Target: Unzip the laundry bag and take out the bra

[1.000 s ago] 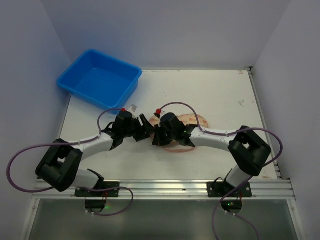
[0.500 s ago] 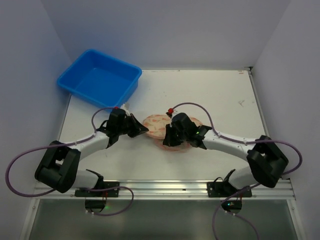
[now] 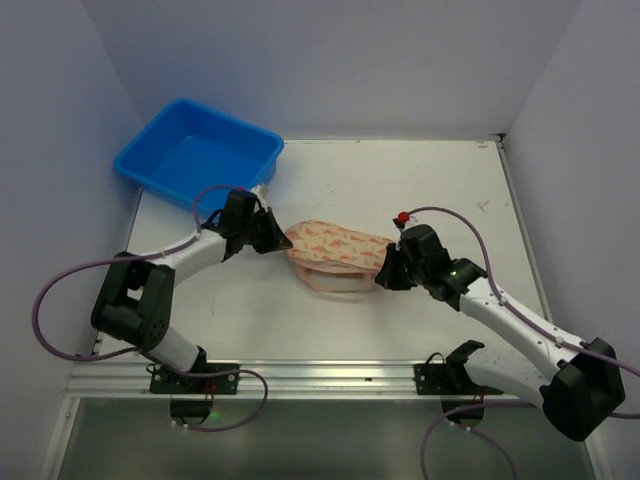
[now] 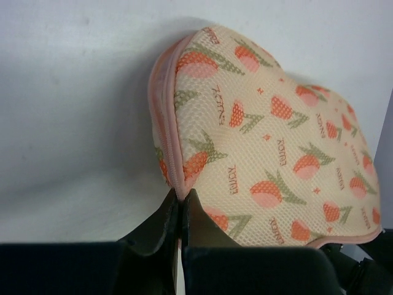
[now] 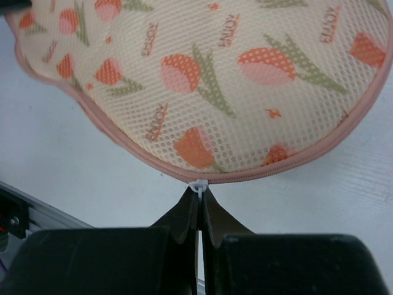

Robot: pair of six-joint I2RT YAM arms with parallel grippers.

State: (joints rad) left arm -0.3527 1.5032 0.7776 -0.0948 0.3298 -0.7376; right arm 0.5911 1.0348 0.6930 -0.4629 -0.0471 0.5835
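White table (image 3: pixel 440 190), pale walls (image 3: pixel 350 60), blue tub (image 3: pixel 245 185), laundry bag (image 3: pixel 335 243) centred

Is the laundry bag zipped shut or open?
Seemingly part open: the laundry bag shows a gap along its near edge; right pincer pinches the pull.

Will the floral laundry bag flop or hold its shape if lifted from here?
Probably holds shape: the laundry bag shows a dome though the left gripper pinches only its edge. Likely light, being open mesh. It may slide on the smooth table if the right gripper tugs the zip pull.
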